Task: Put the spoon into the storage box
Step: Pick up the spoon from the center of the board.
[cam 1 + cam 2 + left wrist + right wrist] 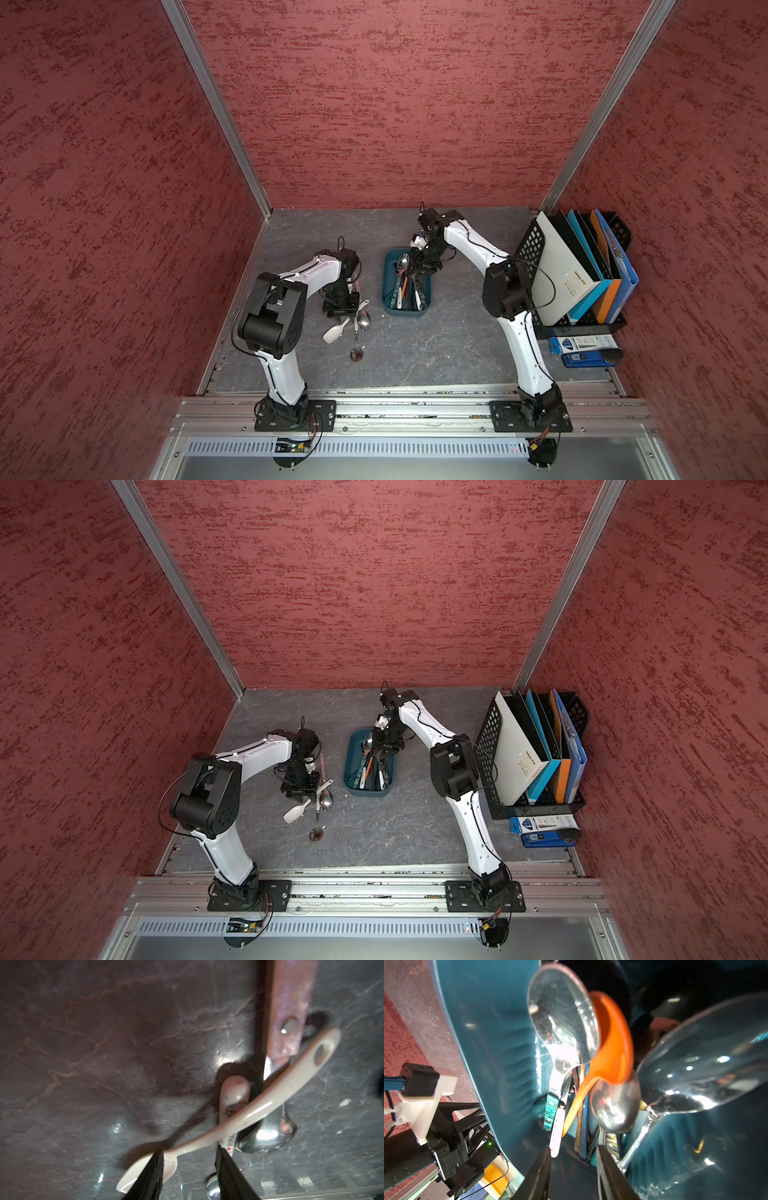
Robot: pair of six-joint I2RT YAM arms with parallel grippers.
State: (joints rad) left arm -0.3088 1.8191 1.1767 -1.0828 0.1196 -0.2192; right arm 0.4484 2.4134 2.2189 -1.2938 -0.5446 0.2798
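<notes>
The storage box (387,286) (350,766) is a dark teal tray mid-table, and its wall (488,1043) fills the right wrist view. Inside lie several spoons, among them a metal spoon (403,262) (562,1018) and an orange spoon (612,1043). My right gripper (419,275) (383,754) (573,1167) reaches into the box, open, with nothing between its fingers. Three spoons lie crossed on the table to the left. They are a white plastic spoon (336,331) (296,813) (259,1109), a pink-handled metal spoon (364,320) (291,1001) and a print-handled spoon (234,1095). My left gripper (340,311) (190,1167) stands open just over the white spoon's bowl end.
A black mesh file rack (532,245) holding folders stands at the right wall, with blue boxes (582,345) in front of it. Red walls close in three sides. An aluminium rail (415,409) carrying both arm bases runs along the front.
</notes>
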